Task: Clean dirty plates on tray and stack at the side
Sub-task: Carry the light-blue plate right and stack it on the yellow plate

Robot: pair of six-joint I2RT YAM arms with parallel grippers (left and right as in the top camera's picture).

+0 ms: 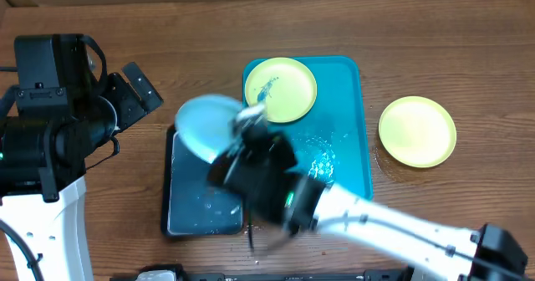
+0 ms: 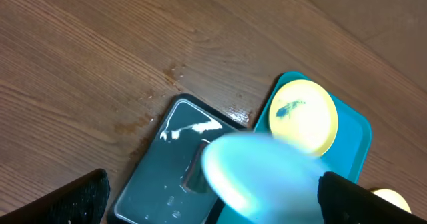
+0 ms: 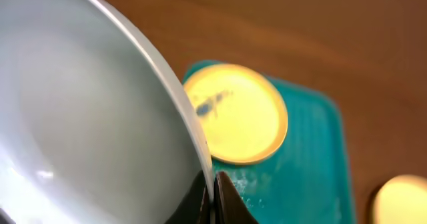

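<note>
My right gripper (image 1: 248, 124) is shut on the rim of the pale blue plate (image 1: 205, 124) and holds it tilted above the black tray (image 1: 180, 214). The wrist view shows the jaws (image 3: 213, 187) pinching the plate's edge (image 3: 100, 117). A yellow-green plate with a dark blue smear (image 1: 280, 89) lies at the far end of the turquoise tray (image 1: 351, 147). A second yellow-green plate (image 1: 417, 130) lies on the wood tabletop to the right of the tray. My left gripper (image 2: 213, 201) is open and empty, raised at the left, looking down on the blue plate (image 2: 260, 177).
The black tray (image 2: 167, 164) holds water and sits just left of the turquoise tray (image 2: 353, 134). Water drops glisten on the turquoise tray's near half and on the wood by the black tray's far corner. The left arm's forearm and wrist hang over the table's left side.
</note>
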